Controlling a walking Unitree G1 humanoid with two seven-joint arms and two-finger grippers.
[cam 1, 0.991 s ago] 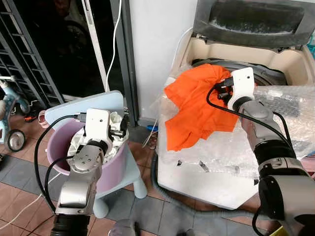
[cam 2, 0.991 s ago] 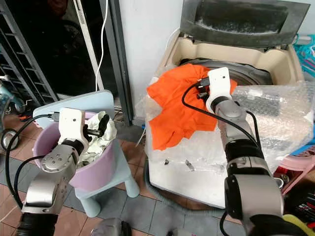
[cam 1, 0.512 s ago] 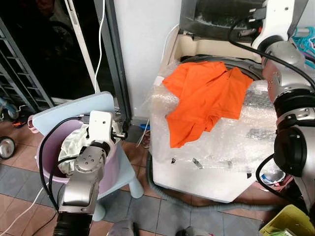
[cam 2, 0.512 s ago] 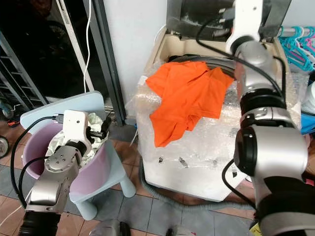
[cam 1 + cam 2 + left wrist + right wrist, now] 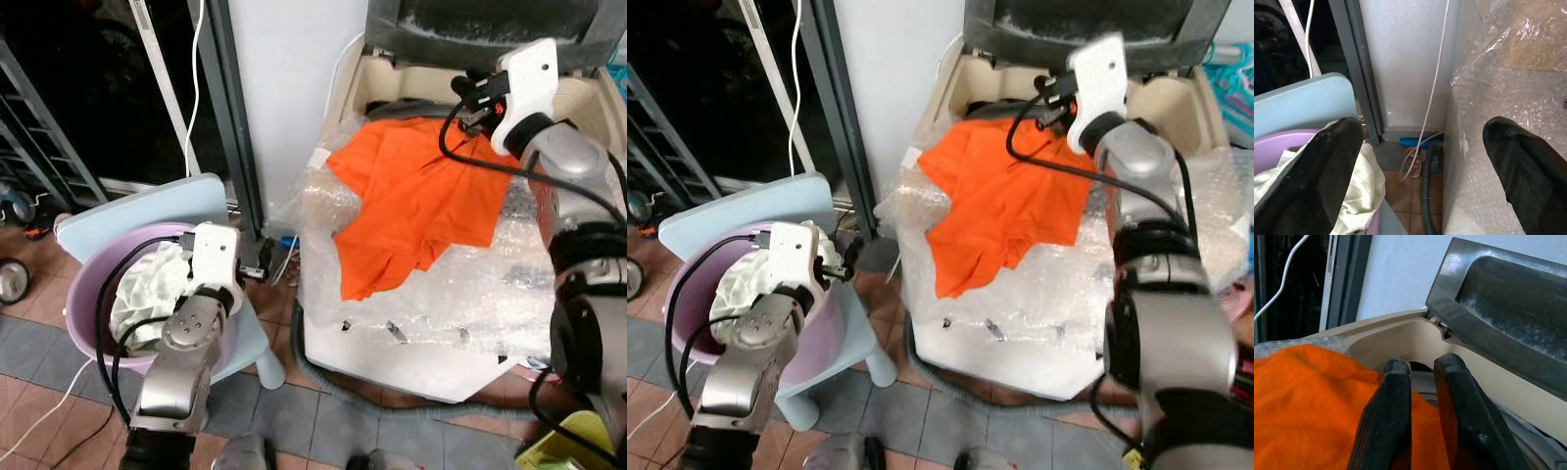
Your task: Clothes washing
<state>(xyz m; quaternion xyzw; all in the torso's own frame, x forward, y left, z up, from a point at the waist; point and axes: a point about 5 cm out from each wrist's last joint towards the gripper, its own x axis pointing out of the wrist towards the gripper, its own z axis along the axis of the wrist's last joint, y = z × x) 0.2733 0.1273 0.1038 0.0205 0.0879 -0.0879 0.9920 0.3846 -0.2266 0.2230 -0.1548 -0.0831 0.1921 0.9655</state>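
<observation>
Hovering over the back edge of the washing machine [image 5: 392,364], the right gripper [image 5: 474,86] is keeping its two black fingers [image 5: 1386,421] almost pressed together. They are just above the orange shirt [image 5: 416,201], and I cannot tell if a bit of cloth is pinched between them; it looks like nothing is.

The orange shirt is lying spread out on the bubble wrap [image 5: 470,294] that covers the top of the machine. Its upper edge is reaching the rim of the open tub [image 5: 1019,106], and its lower part is hanging toward the front edge. The lid [image 5: 1503,298] is standing open behind.

This shirt is probably soft, light and floppy. It will likely sag and slide on the slippery wrap, so grabbing a bunched fold near the tub rim seems best.

Over at the purple tub [image 5: 88,284] on the light blue chair [image 5: 127,206], the left gripper [image 5: 1420,161] is holding its fingers wide apart beside the pale clothes [image 5: 147,289].
</observation>
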